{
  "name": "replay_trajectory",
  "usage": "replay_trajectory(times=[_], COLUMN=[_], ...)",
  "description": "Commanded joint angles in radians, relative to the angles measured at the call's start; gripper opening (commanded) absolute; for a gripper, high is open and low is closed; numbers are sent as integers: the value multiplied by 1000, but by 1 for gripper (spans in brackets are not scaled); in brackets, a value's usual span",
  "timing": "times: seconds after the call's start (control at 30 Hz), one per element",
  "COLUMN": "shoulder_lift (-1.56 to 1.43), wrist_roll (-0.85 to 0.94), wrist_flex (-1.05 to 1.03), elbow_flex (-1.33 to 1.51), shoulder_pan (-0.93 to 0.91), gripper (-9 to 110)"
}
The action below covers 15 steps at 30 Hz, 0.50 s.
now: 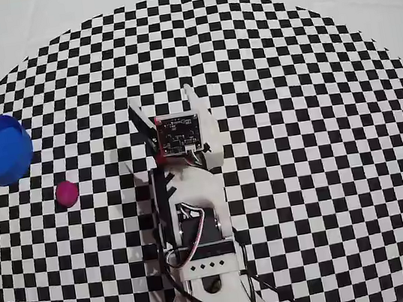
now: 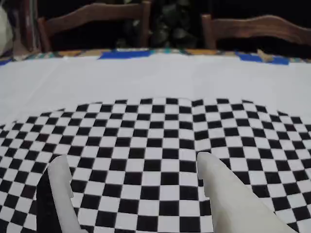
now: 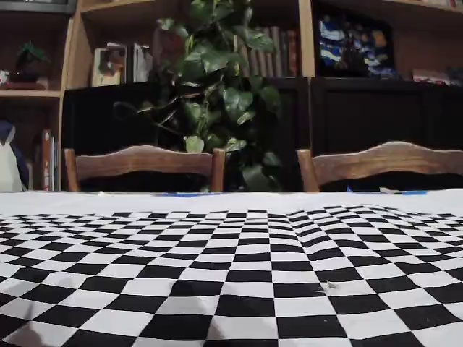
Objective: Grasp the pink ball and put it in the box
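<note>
Overhead view showed the claw [image 1: 163, 105] spread wide and empty, well apart from pink ball [image 1: 67, 194] and box [image 1: 2, 150].

Overhead view: the box [image 1: 2, 150] sits at the checkered mat's [image 1: 321, 140] left edge; the pink ball [image 1: 67, 194] lies near it, between box and arm [image 1: 197, 220].

- The arm [image 1: 197, 220] reaches up the overhead view from the bottom edge, folded near the middle.
- The gripper [image 1: 166, 103] points toward the top edge of that view.
- In the wrist view its two white fingers [image 2: 60, 187] stand parted, with nothing between them.
</note>
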State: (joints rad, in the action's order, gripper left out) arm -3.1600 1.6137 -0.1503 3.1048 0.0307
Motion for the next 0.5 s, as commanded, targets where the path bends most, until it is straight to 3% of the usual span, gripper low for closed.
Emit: replay_trajectory(times=[0.0, 0.47], shoulder_lift=[-11, -2], wrist_roll=[8, 8], wrist_flex=[23, 32], elbow_flex=[8, 8], shoulder_pan=[15, 192], gripper=[31, 31])
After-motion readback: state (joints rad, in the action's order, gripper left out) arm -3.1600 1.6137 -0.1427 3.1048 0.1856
